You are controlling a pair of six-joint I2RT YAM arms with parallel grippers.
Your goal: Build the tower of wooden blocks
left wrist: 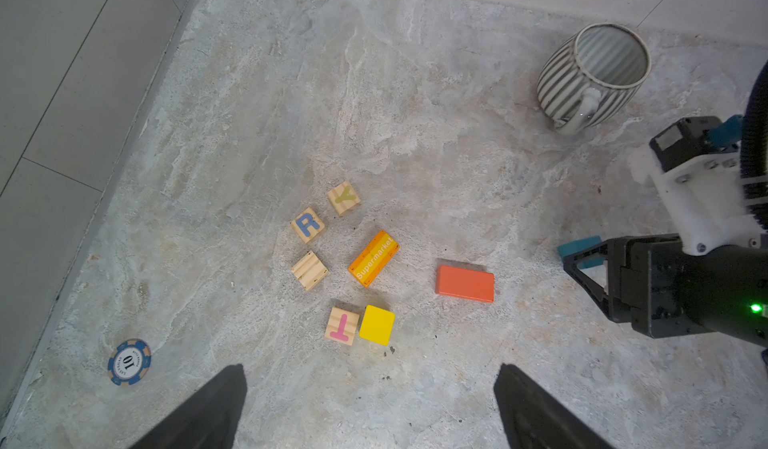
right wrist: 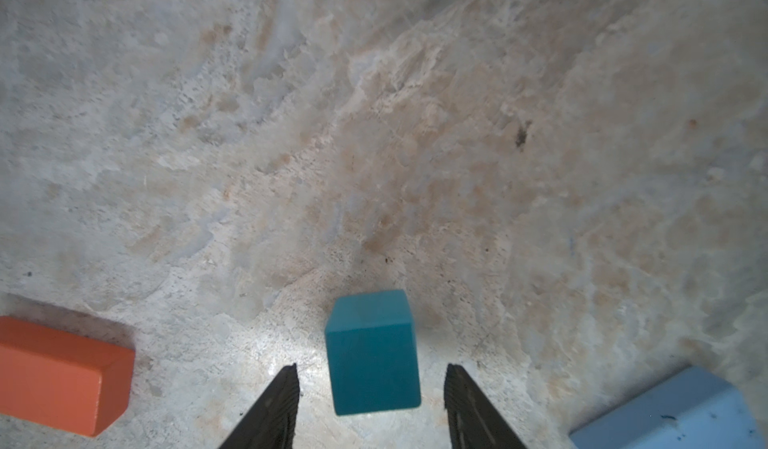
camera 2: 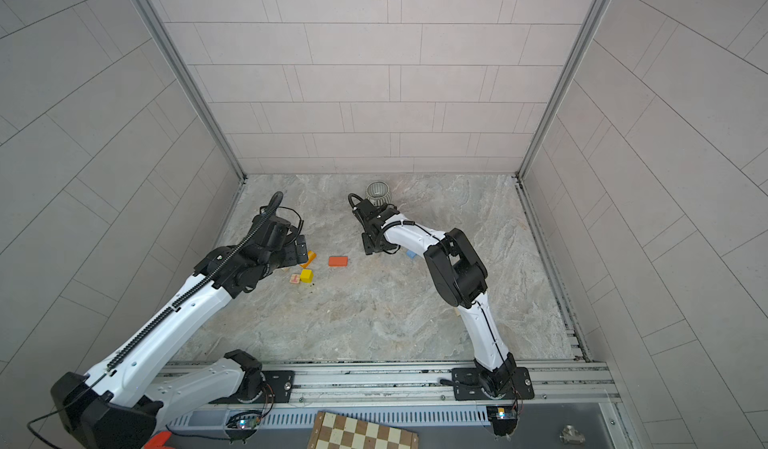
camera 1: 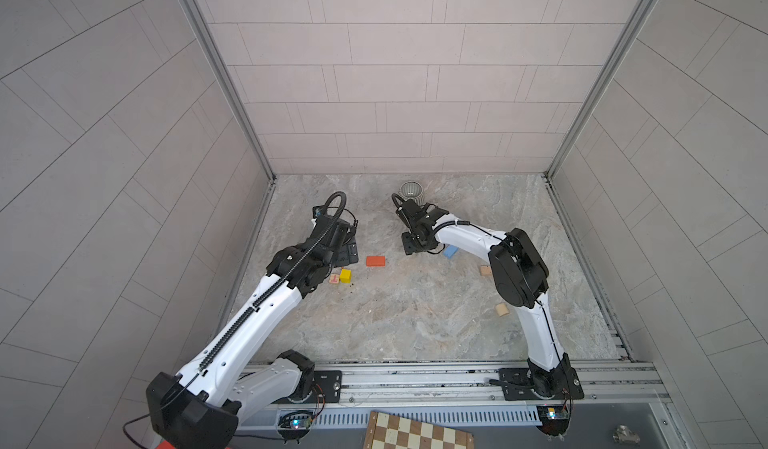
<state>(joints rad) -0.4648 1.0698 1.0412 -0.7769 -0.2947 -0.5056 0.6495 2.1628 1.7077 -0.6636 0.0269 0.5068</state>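
No wood block tower is in view; the blocks lie singly on the stone floor. A teal cube (right wrist: 372, 351) stands between the fingers of my right gripper (right wrist: 372, 366), which is open with a gap on each side. Beside it lie an orange-red brick (camera 1: 375, 261) and a light blue brick (camera 1: 450, 252). My left gripper (left wrist: 372, 368) is open and empty above a cluster: a yellow cube (left wrist: 377, 325), a T block (left wrist: 342, 325), a Supermarket brick (left wrist: 374, 258), an R block (left wrist: 308, 225), a Y block (left wrist: 343, 197) and a plain block (left wrist: 309, 270).
A grey ribbed mug (camera 1: 411, 190) stands near the back wall behind the right gripper. Two natural wood pieces (camera 1: 484, 271) (camera 1: 501, 310) lie beside the right arm. A blue poker chip (left wrist: 129, 361) lies near the left wall. A chessboard (camera 1: 415, 432) sits outside the front rail.
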